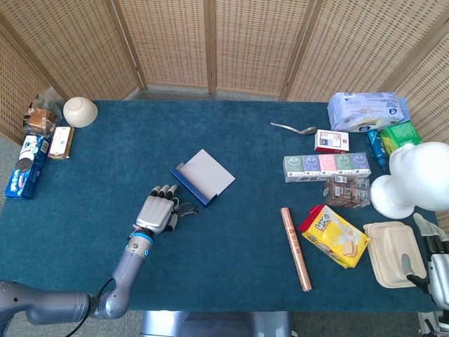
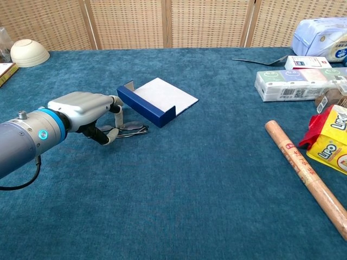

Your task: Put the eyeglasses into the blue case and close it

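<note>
Two hands in frame, only one working. Left hand sits low over the blue desk, palm down, fingers curled down around the near end of the eyeglasses. Looks like a grip on the glasses, thumb tucked under by the frame; glasses lie folded and flat on the cloth, not lifted. From the head view the same hand covers most of them, only a bit of lens and frame pokes out on the case side.

Blue case is open, lid flat, white lining up, just beyond the glasses and not touching them. Nothing inside it that I can see.

Right hand is at the far right edge of the desk, beside a beige clamshell box. Mostly cut off by the frame, cannot tell whether it is open or closed.

Other stuff: wooden rolling pin and yellow snack bag well to the right of the case, a row of small boxes and a spoon further back, white bowl at the far left corner.
</note>
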`<state>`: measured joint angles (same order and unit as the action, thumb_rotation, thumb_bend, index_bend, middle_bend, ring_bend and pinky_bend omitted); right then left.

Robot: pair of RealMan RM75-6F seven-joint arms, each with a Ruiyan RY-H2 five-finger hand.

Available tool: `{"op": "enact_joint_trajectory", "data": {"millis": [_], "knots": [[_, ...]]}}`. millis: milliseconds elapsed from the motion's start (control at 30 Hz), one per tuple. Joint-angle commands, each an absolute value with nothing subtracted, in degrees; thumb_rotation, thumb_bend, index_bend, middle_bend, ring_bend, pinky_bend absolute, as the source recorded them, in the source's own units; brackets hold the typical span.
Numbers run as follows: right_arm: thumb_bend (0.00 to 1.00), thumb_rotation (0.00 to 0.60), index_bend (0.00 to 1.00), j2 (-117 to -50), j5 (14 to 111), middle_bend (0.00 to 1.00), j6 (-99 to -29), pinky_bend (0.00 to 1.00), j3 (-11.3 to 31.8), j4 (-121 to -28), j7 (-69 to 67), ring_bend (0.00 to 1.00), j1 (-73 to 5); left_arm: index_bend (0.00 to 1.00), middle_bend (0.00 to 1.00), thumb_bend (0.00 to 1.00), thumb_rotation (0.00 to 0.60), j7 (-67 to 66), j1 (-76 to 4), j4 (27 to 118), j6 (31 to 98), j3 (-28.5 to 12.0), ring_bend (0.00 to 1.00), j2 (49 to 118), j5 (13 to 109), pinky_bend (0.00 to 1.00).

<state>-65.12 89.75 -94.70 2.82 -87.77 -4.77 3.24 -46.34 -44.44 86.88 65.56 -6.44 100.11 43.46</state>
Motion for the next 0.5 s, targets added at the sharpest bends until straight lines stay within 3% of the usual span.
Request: {"op": "enact_joint_trajectory", "data": {"millis": [33,500], "knots": [[0.45,0.600,0.00,-65.1,89.8,0.15,-94.8,0.32,2.8,-87.7,-4.9,0.17,3.3,0.37,0.09,0.49,0.457,-46.6,-44.5,86.5,65.7,-6.4,0.09,100.6,43.7,0.11],[0.47,0.593,0.00,-64.9,89.8,0.15,-95.1,0.32,2.9,-87.4,-5.7,0.16,3.6,0.37,0.10,0.48,0.456,-46.9,-44.1,85.7,66.4,-6.5,0.09,101.3,45.2,0.12]]}}
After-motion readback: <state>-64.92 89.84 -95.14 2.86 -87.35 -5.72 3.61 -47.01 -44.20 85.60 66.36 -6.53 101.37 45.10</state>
